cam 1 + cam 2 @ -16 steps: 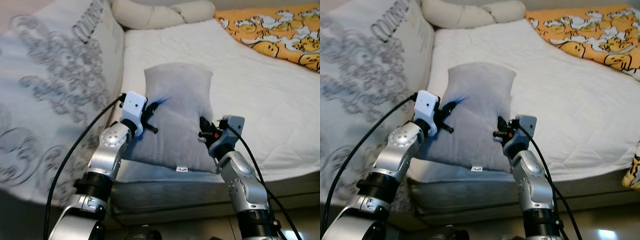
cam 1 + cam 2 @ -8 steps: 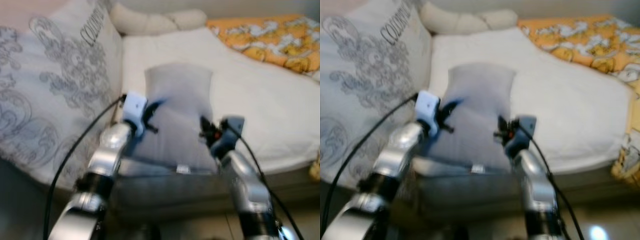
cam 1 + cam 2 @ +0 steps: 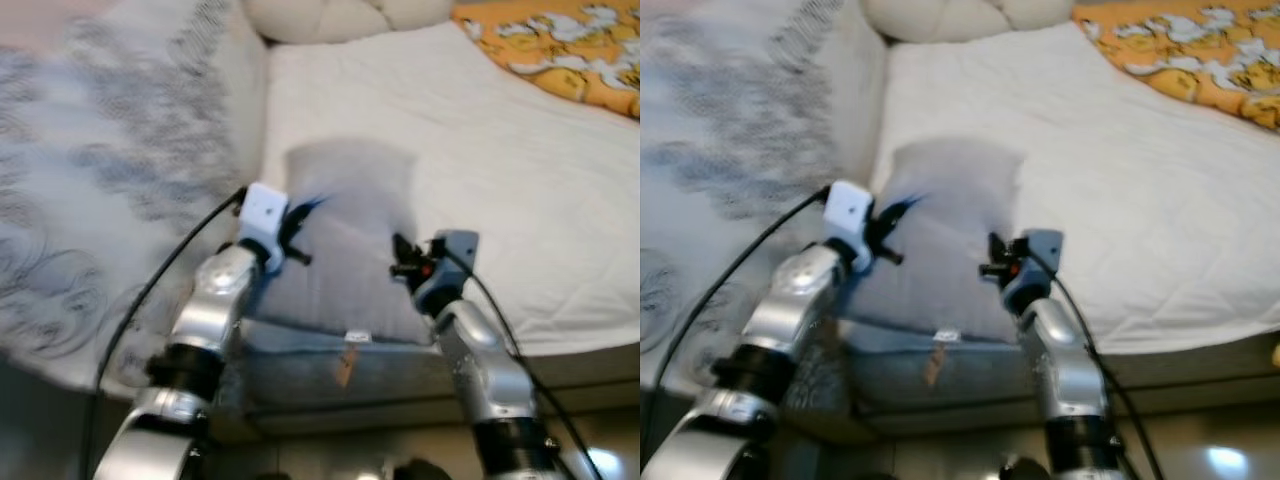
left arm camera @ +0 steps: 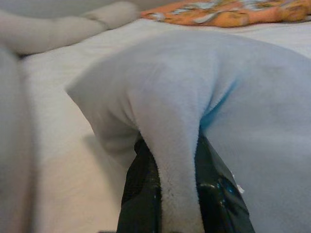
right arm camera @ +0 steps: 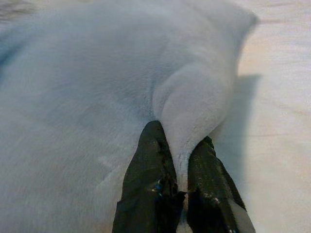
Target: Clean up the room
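Two grippers pinch the grey pillow (image 3: 345,240) over the bed (image 3: 520,170): left gripper (image 4: 177,194) and right gripper (image 5: 180,179), each clamped on a fold.

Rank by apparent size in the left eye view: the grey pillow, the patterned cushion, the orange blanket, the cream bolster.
1. Patterned cushion, largest, though the frame cuts it.
2. Grey pillow, pinched by the left gripper and right gripper.
3-4. Orange blanket and cream bolster: both cropped, unsure.
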Tool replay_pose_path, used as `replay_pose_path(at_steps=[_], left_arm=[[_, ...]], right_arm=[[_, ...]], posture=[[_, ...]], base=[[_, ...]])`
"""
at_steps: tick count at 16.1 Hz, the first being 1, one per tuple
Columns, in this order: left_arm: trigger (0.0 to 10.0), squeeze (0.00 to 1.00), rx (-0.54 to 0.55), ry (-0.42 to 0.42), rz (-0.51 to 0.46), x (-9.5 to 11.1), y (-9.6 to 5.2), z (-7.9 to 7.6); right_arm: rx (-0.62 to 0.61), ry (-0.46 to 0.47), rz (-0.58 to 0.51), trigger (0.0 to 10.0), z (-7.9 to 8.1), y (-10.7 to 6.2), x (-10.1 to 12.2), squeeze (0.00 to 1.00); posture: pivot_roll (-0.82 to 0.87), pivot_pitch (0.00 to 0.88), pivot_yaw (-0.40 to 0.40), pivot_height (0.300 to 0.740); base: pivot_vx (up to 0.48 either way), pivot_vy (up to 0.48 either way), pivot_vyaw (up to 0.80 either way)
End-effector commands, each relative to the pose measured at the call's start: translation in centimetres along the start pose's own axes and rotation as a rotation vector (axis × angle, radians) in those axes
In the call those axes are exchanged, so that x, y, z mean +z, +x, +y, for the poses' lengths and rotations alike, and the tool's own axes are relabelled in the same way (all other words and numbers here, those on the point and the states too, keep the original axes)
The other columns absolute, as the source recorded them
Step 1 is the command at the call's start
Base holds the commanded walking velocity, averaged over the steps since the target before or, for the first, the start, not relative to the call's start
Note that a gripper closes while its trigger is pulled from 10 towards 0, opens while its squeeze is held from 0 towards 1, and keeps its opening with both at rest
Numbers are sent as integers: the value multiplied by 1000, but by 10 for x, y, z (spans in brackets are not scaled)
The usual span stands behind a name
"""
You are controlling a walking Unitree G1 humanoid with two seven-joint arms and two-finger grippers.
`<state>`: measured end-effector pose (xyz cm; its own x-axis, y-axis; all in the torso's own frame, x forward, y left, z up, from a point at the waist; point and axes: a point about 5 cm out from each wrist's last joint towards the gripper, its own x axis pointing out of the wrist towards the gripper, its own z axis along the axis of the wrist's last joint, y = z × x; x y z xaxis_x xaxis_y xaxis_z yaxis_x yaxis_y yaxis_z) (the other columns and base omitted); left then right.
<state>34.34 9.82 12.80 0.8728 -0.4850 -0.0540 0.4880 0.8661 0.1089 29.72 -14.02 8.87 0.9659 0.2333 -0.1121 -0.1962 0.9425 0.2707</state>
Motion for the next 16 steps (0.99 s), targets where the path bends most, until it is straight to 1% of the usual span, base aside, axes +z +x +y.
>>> replay_pose_path(at_steps=[1, 3, 6, 7, 8, 9, 10, 12, 13, 14, 16], left_arm=[[10000, 0, 49, 29, -45, 12, -2, 16], [10000, 0, 52, 29, -45, 12, -2, 16], [10000, 0, 58, 30, -45, 13, -2, 17], [10000, 0, 60, 31, -45, 13, -1, 17], [10000, 0, 62, 30, -45, 13, -1, 18], [10000, 0, 65, 29, -43, 13, -1, 18], [10000, 0, 65, 30, -42, 13, -1, 18], [10000, 0, 64, 41, -38, 12, -2, 19], [10000, 0, 69, 51, -41, 12, -2, 19], [10000, 0, 77, 69, -40, 13, -2, 20], [10000, 0, 87, 88, -40, 14, -1, 22]], right_arm=[[3, 0, -41, 10000, 4, 2, 8, 0], [2, -1, -40, 10000, 3, 3, 8, 0], [12, -28, -32, 10000, 3, 3, 9, 0], [22, -45, -29, 10000, 5, 3, 9, 0], [25, -42, -29, 10000, 5, 3, 9, 0], [8, -15, -28, 10000, 4, 4, 8, 0], [1, -7, -29, 10000, 2, 4, 8, 0], [3, -12, -21, 10000, 2, 3, 7, 0], [20, -23, 17, 10000, 2, 2, 2, 0], [30, -57, 56, 10000, 0, 0, -4, 1000], [6, -72, 79, 10000, -4, -1, -9, 1000]], posture=[[29, 0, 107, 740], [30, 0, 106, 740], [33, 0, 103, 740], [35, 0, 102, 740], [36, 0, 101, 740], [37, 0, 100, 740], [37, 0, 100, 740], [36, 0, 103, 740], [35, 0, 104, 740], [35, 0, 105, 740], [35, 0, 105, 740]], base=[[311, 0, 0], [317, 0, 0], [312, 0, 0], [315, 0, 800], [315, 0, 800], [315, 0, 0], [307, 0, 0], [296, 0, 0], [0, 0, 0], [0, 0, 0], [0, 0, 0]])
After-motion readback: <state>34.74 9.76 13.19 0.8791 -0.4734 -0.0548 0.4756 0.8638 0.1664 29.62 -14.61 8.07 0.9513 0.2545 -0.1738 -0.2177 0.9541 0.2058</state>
